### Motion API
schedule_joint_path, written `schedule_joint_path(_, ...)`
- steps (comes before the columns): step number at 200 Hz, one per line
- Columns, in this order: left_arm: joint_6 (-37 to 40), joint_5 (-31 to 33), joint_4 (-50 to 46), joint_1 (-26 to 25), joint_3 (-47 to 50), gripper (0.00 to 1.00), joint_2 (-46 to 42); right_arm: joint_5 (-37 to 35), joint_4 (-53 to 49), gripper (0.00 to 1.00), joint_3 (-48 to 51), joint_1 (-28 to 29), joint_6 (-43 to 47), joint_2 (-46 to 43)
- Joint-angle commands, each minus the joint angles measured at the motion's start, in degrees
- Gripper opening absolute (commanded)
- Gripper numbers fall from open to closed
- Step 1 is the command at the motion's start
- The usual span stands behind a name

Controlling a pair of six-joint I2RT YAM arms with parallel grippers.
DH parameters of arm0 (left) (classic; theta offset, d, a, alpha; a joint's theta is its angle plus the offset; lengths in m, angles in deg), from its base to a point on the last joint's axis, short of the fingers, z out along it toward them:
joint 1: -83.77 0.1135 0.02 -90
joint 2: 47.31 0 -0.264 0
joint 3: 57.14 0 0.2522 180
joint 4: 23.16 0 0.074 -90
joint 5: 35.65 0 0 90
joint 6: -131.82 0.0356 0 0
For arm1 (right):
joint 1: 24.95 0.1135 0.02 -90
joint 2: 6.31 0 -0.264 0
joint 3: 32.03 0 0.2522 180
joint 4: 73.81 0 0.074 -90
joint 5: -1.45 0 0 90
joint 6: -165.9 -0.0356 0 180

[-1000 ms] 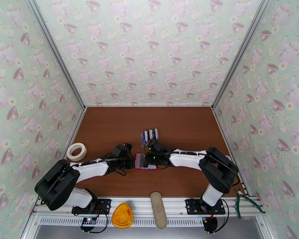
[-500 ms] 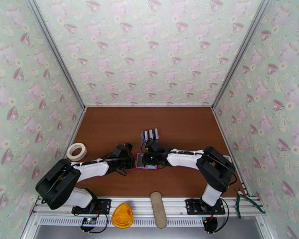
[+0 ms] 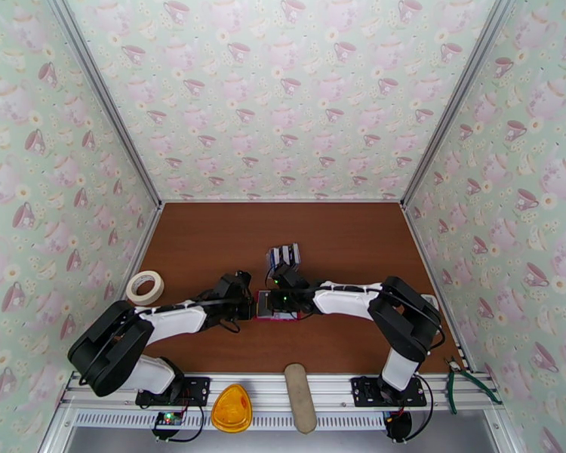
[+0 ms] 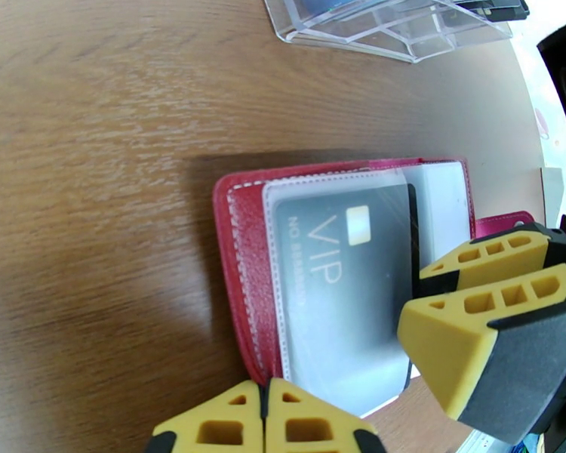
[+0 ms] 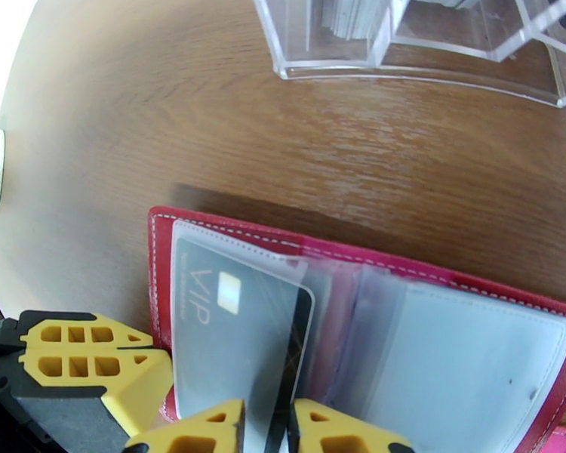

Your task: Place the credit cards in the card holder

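From overhead, both wrists crowded over the small red leather-like card holder (image 4: 238, 251), so only a red sliver of it showed there, near table centre. The wrist views were clearer. The holder lay open and flat on the brown wooden table (image 3: 207, 243). A dark grey credit card (image 4: 336, 296), marked VIP and with a gold chip, lay mostly beneath the holder's frosted clear pocket; how deep it sat could not be told. The small print under VIP was too blurred to read. In the right wrist view the card's 6 o'clock end ran down between the yellow fingertips of the right gripper (image 5: 268, 432), which pinched it narrowly, the pinch point sitting at the very bottom of the frame. The left gripper (image 4: 266, 417) had its fingers closed on the holder's 9 o'clock edge seen from overhead, pinching it. The holder's snap tab was cut off at the frame corner. At 12 o'clock of the holder, apart from it, stood a clear plastic stand (image 5: 381, 32) with other credit cards (image 3: 283, 255), dark and white, upright in it; count uncertain. A round roll of pale tape (image 3: 145, 287) lay at 9 o'clock, well apart, beyond the left arm. On the metal rail (image 3: 253, 385) at 6 o'clock were an orange rounded plastic piece (image 3: 231, 409) and a tan oblong pad (image 3: 299, 396). Green-handled pliers (image 3: 468, 380) lay at 4 o'clock.
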Motion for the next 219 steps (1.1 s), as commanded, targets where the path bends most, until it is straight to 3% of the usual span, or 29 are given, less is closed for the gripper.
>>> schedule_joint_path(1,0.29,0.4,-4.32,0.37,0.2,0.06,2.56,0.37,-0.49,0.24,-1.42,0.7,0.63,0.3)
schedule_joint_path(112,1.74,0.71,-8.31,2.21,-3.66,0.11,-0.16,-3.04,-4.51,0.42,-1.0,-0.22,2.12,-3.28)
schedule_joint_path(155,2.09,0.65,-9.85,2.67,-6.13,0.15,-0.7,-3.53,-5.72,0.43,-0.63,-0.97,2.81,-5.25)
schedule_joint_path(219,2.45,0.05,-12.28,2.85,-6.9,0.31,-4.22,-4.41,-6.37,0.41,2.29,-3.78,4.62,-9.89)
